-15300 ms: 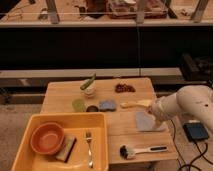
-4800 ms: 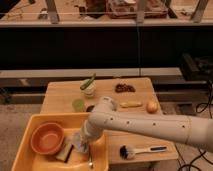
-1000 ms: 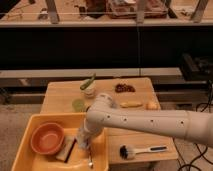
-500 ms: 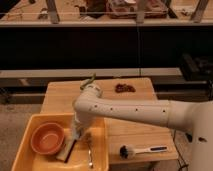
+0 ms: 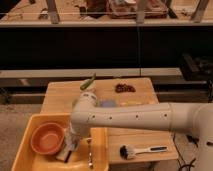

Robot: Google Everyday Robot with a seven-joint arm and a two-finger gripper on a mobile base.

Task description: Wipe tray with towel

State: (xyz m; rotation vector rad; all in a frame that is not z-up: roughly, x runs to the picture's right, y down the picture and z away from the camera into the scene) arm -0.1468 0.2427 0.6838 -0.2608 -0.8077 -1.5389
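Note:
The yellow tray (image 5: 37,162) sits at the table's front left. It holds an orange bowl (image 5: 47,138), a fork (image 5: 90,152) and a dark sponge-like block (image 5: 63,156). My white arm reaches in from the right and bends down into the tray. My gripper (image 5: 70,144) is low over the tray floor, just right of the bowl and left of the fork. A pale grey patch of towel (image 5: 68,148) shows at the gripper's tip, against the tray floor; most of the towel is hidden by the wrist.
On the wooden table (image 5: 150,135) a brush with a white handle (image 5: 142,150) lies at the front right. Behind the arm are a green object (image 5: 88,82), a dark red pile (image 5: 125,88), a yellow item (image 5: 132,102) and a blue-grey item (image 5: 107,103).
Over the last second the gripper has shifted only slightly above the tray floor, between the fork and the bowl. The bowl and fork have stayed in place.

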